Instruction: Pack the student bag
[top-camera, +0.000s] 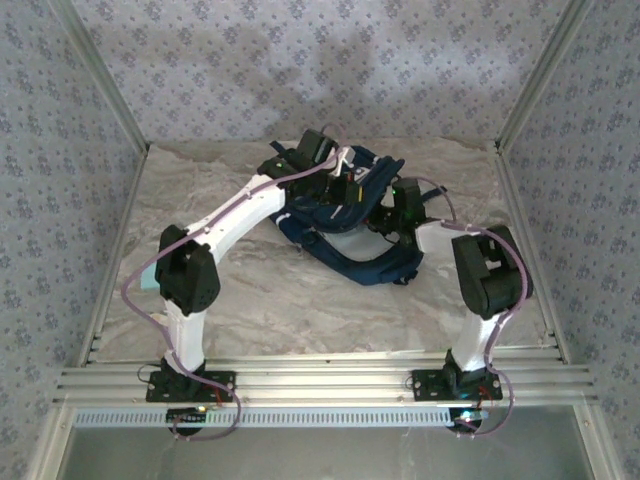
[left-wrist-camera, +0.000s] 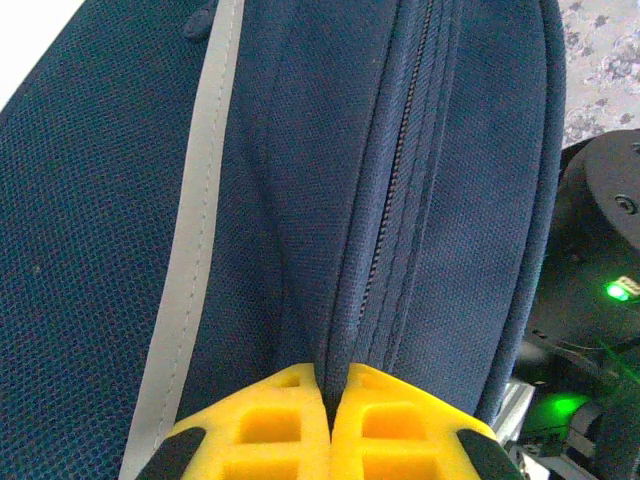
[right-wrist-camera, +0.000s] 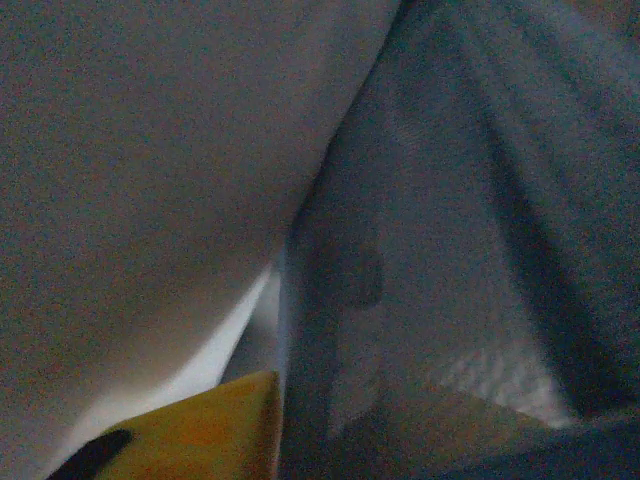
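Observation:
The navy student bag (top-camera: 352, 258) lies in the middle of the table, straps sticking out at the back and sides. My left gripper (top-camera: 338, 186) reaches over its top. In the left wrist view the yellow fingers (left-wrist-camera: 270, 420) of that gripper (left-wrist-camera: 333, 385) are shut on a ridge of navy fabric beside the closed zipper (left-wrist-camera: 400, 170), with a grey-white stripe (left-wrist-camera: 195, 240) to the left. My right gripper (top-camera: 386, 214) is pushed in at the bag's right side. Its view is dark and blurred. One yellow finger (right-wrist-camera: 200, 430) shows at lower left, and dark bag fabric (right-wrist-camera: 330, 330) hangs beside it.
The table (top-camera: 250, 300) is a pale marbled surface inside a frame with patterned walls. An aluminium rail (top-camera: 330, 380) runs along the near edge by the arm bases. The right arm's black housing with green lights (left-wrist-camera: 600, 290) sits close to the bag's right side.

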